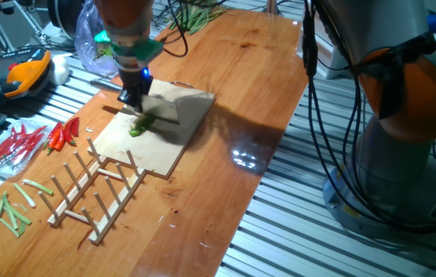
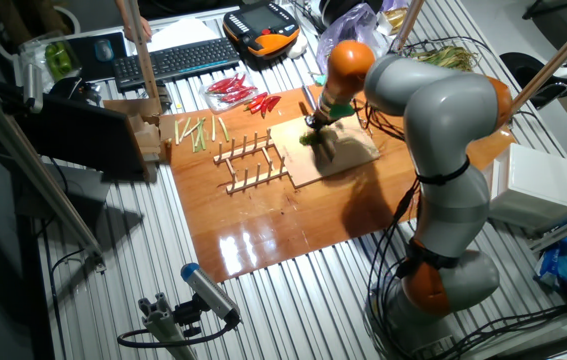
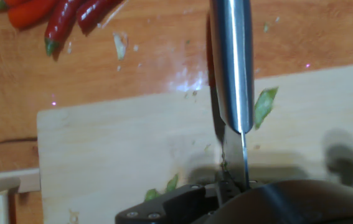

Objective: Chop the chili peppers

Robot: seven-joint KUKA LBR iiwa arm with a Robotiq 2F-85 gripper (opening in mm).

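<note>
Steel knife [image 3: 232,68] met green chili peppers [image 1: 140,125] on the wooden board [image 1: 179,123], centre-left of frame.
Mid-chop, the gripper [image 1: 133,95] seemingly clamped the knife, jaws hidden; next likely called for a lift and another cut at the bits.

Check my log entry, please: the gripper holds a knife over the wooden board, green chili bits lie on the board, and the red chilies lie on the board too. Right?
Not quite. The red chilies lie off the wooden board, on the table beside it, as one fixed view shows. The rest stands: the gripper holds the knife over the board, with green chili bits on it.
</note>
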